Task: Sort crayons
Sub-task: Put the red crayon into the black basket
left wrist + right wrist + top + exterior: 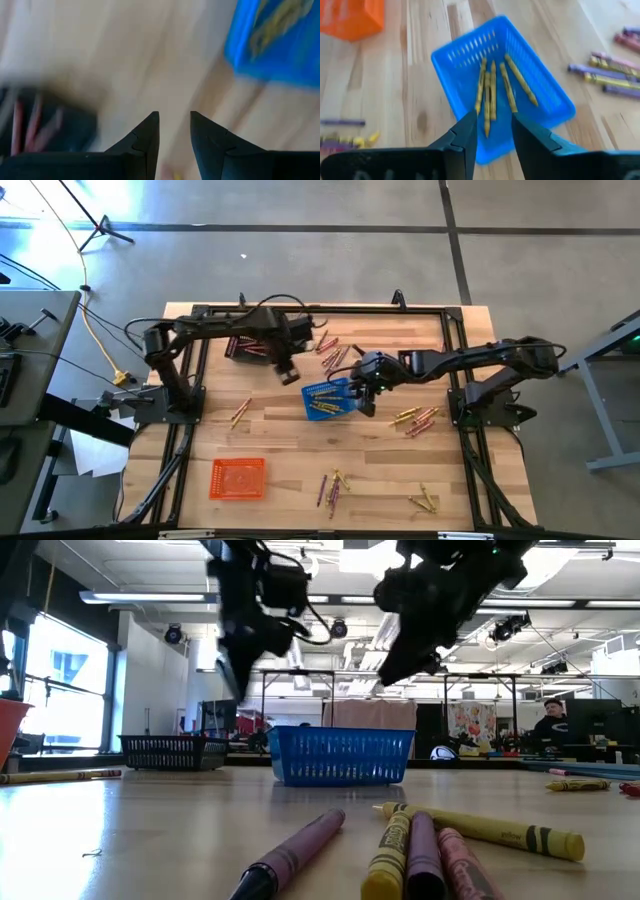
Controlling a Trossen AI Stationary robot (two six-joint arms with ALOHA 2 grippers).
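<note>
High view: we've got the right gripper [366,396] hanging over the blue plastic mesh basket [327,398] mid-table, and the left gripper [288,370] between that and the black mesh basket [245,347]. Loose thin wax crayons [333,356] are scattered about, and the orange mesh basket [238,478] sits near the front.

Low view: both grippers are up in the air above the blue basket; purple, yellow and pink crayons lie up front.

Left wrist view: fingers [145,137] parted, nothing between them that we can see.

Right wrist view: fingers [465,135] apart and empty, with yellow-gold crayons [492,90] lying in the blue basket right below.
</note>
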